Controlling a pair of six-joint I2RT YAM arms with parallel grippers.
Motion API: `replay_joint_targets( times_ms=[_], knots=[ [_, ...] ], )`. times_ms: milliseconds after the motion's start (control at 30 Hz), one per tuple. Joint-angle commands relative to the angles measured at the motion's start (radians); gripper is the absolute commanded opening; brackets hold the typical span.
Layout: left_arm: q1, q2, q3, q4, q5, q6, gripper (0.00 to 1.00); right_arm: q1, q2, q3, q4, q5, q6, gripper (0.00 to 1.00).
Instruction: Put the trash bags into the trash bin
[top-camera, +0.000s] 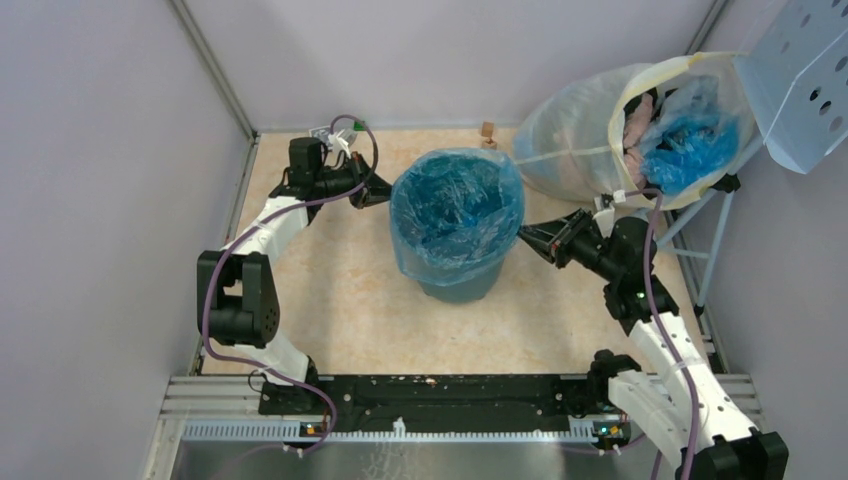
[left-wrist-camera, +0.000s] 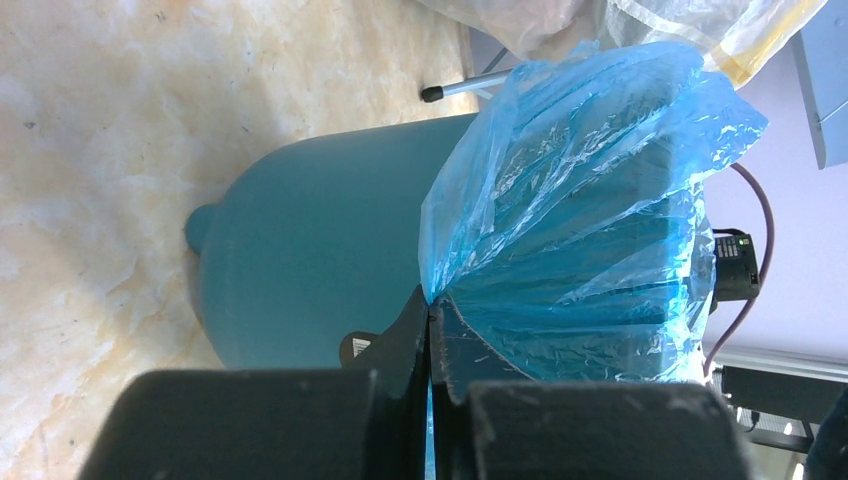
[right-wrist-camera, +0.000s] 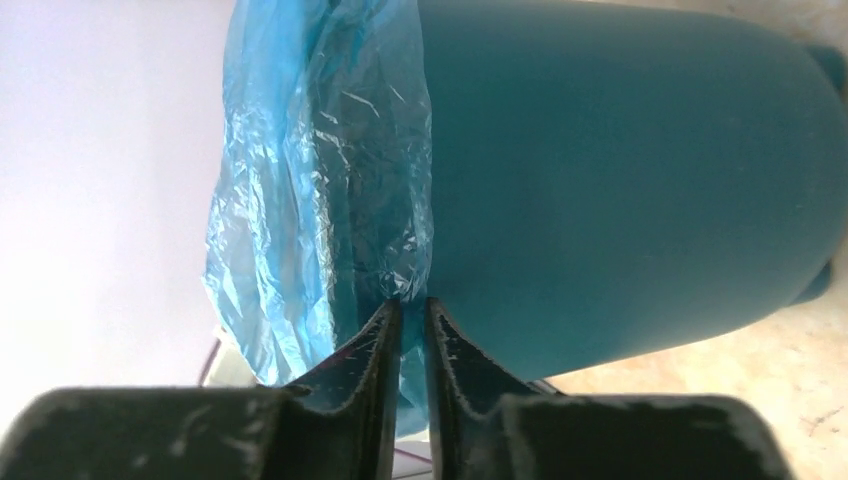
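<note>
The dark-teal trash bin (top-camera: 458, 288) stands upright mid-table. A light-blue trash bag (top-camera: 455, 210) lines it, its mouth folded out over the rim. My left gripper (top-camera: 385, 192) is at the bin's left side, shut on the bag's edge; in the left wrist view the gripper (left-wrist-camera: 432, 305) pinches the film (left-wrist-camera: 580, 200) beside the bin wall (left-wrist-camera: 310, 260). My right gripper (top-camera: 522, 238) is at the bin's right side. In the right wrist view its jaws (right-wrist-camera: 410, 305) stand a narrow gap apart, with the bag's hem (right-wrist-camera: 320, 180) bunched between them against the bin (right-wrist-camera: 620, 180).
A large cloudy-white sack (top-camera: 575, 135) with blue and pink contents leans at the back right under a pale-blue perforated panel (top-camera: 800, 80) on a metal stand. A small wooden block (top-camera: 488, 130) sits at the back wall. Grey walls close in both sides.
</note>
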Motion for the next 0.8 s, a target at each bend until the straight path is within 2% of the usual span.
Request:
replay_joint_targets(
  times_ms=[0,33,267,433,767],
  knots=[
    [0.000,-0.028,0.002,0.047,0.019,-0.006,0.00,-0.007,0.031,0.025,0.104,-0.035,0.040,0.05],
    [0.000,-0.029,0.001,0.046,0.018,-0.004,0.00,-0.008,0.033,0.028,0.097,-0.035,0.038,0.00],
    [0.000,-0.030,0.007,0.026,0.008,0.010,0.00,-0.010,0.034,0.048,-0.077,0.021,-0.065,0.00],
    [0.000,-0.024,0.026,-0.007,-0.004,0.034,0.00,-0.019,0.134,0.132,-0.257,0.073,-0.250,0.00],
    [0.000,0.005,0.014,-0.038,-0.008,0.068,0.00,-0.019,0.249,0.184,-0.314,0.129,-0.365,0.00]
  ],
)
